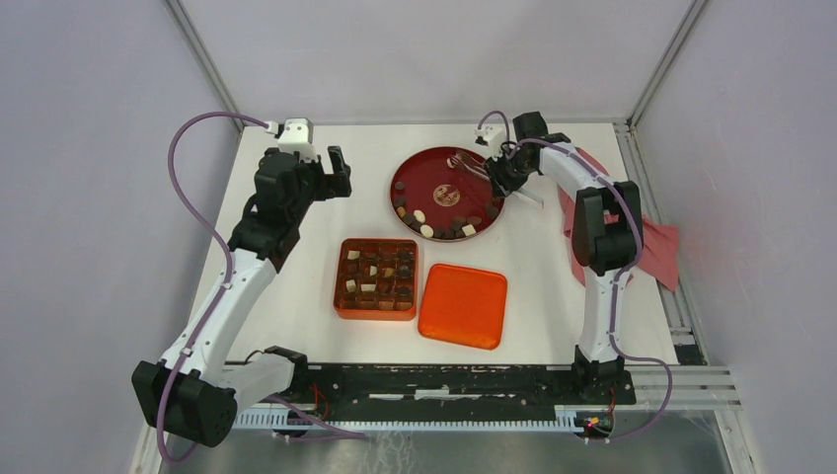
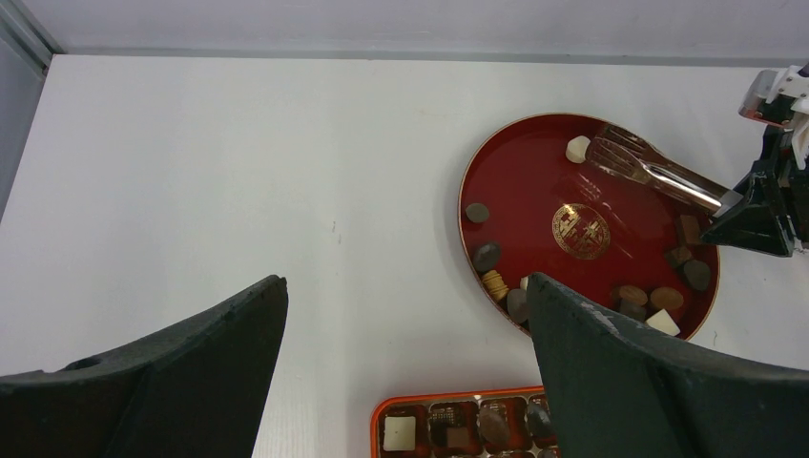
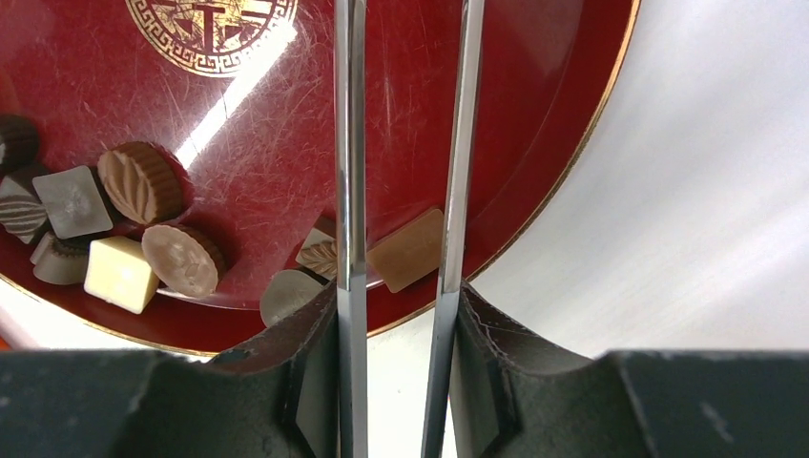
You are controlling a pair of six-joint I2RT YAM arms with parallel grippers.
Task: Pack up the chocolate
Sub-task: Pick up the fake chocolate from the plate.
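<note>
Several pieces of the chocolate (image 1: 439, 225) lie on the red plate (image 1: 424, 178), bunched along its near rim, with one cream-white piece (image 2: 577, 148) alone at the far side. Others already sit in the cells of the orange box (image 1: 375, 315) just in front of the plate; some cells show bare. Orange lid (image 1: 462, 306) lies flat beside the box on its right, off so the cells can be reached, I judge. Right gripper (image 1: 503, 176) is clamped on the handle end of metal tongs (image 1: 474, 166), fingers pressing the two blades from outside. Blades stand apart, nothing between them that I can see from the right wrist. Tongs reach across the plate, tips just beside the lone white piece. My read: the tool is there because the pieces are too small for bare fingers. Left gripper (image 1: 326, 183) is released, jaws wide, holding nothing, hovering over the table (image 1: 365, 212) left of the plate and well apart from the tongs; I take it as parked out of the way. Red cloth (image 1: 656, 247) lies at the right edge, behind the right arm. Step in hand, I judge: lining up on a piece to carry to the box.
</note>
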